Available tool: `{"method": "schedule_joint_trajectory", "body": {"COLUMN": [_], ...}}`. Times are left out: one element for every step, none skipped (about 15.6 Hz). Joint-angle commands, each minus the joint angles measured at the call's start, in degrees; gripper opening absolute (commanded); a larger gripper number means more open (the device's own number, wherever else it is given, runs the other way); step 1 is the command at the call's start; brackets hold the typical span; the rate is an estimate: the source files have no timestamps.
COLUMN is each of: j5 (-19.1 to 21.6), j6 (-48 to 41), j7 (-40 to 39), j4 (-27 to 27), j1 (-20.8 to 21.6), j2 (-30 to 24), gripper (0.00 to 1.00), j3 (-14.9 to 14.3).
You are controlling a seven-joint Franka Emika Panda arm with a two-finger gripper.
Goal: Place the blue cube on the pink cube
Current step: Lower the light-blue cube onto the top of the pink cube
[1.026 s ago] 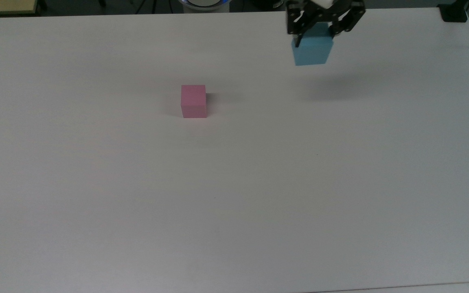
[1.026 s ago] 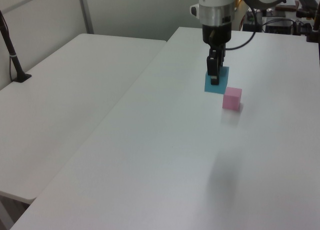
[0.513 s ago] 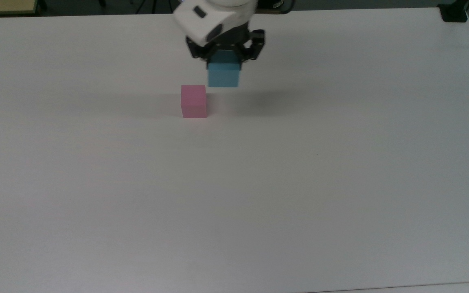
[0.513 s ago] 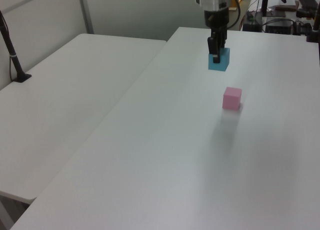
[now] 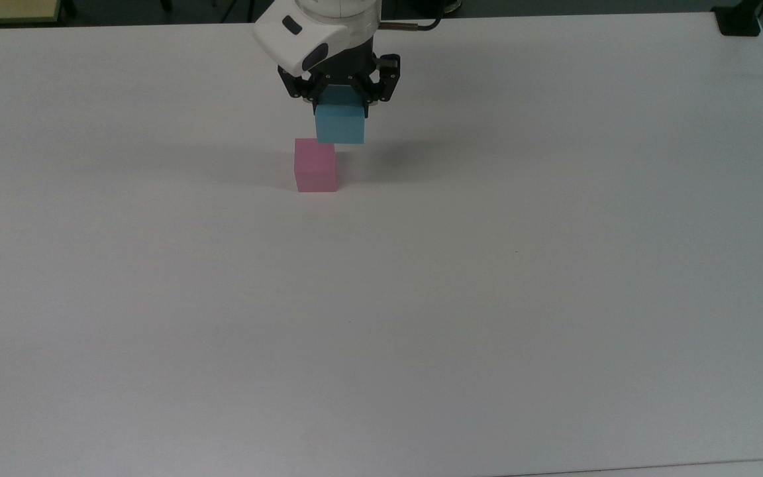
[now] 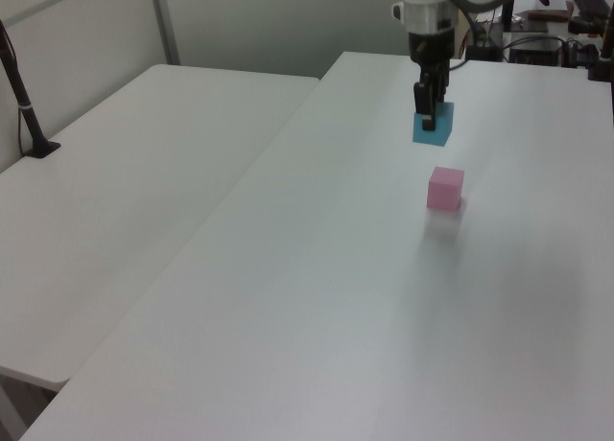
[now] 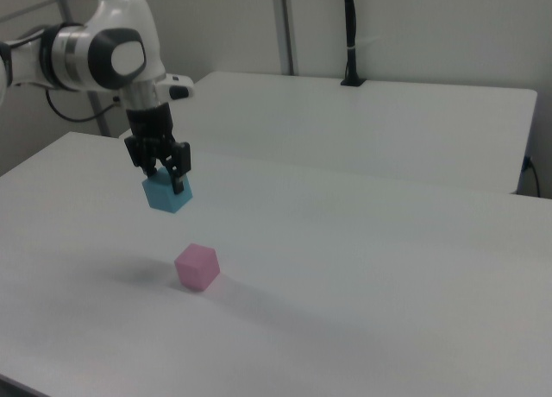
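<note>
The jaws are clamped on the blue cube [image 5: 340, 124], carried in the air above the white surface [image 5: 487, 298], just far-right of the pink cube [image 5: 315, 165] in the top view. Centre it squarely over the pink cube, faces aligned, before lowering gently and releasing.

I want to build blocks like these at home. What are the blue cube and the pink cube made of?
The blue cube, held in the gripper, looks like foam or painted wood: plain, matte faces with no shine. The pink cube looks the same, dull and smooth with crisp edges. The pictures cannot settle which material it is.
</note>
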Motion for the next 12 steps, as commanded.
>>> {"method": "schedule_joint_trajectory", "body": {"j5": [-1.0, -1.3, -1.7, -2.2, -3.1, -3.3, -3.3, -3.3, -3.3, -3.3, -3.3, -3.3], "j6": [8.6, 10.3, 11.7, 12.9, 13.6, 13.7, 13.7, 13.7, 13.7, 13.7, 13.7, 13.7], "j7": [-1.2, -2.5, -3.5, -4.0, -4.4, -5.1, -5.5, -5.7, -5.7, -5.6, -5.0, -4.9], "j4": [-10.7, -12.4, -13.3, -14.0, -14.4, -14.4, -14.4, -14.5, -14.4, -14.5, -14.5, -14.5], "j1": [-2.4, -2.5, -2.8, -3.7, -3.9, -3.9, -3.9, -3.9, -3.9, -3.9, -3.9, -3.9], "j2": [-3.7, -3.7, -3.5, -2.9, -2.0, -1.7, -1.7, -1.7, -1.7, -1.6, -1.5, -1.4], "gripper": [0.14, 0.14, 0.15, 0.18, 0.18, 0.18, 0.18, 0.18, 0.21, 0.27, 0.39, 0.44], "j3": [0.2, 0.2, 0.2, 0.2, 0.2, 0.2, 0.2, 0.2, 0.2, 0.2, 0.2, 0.2]}}
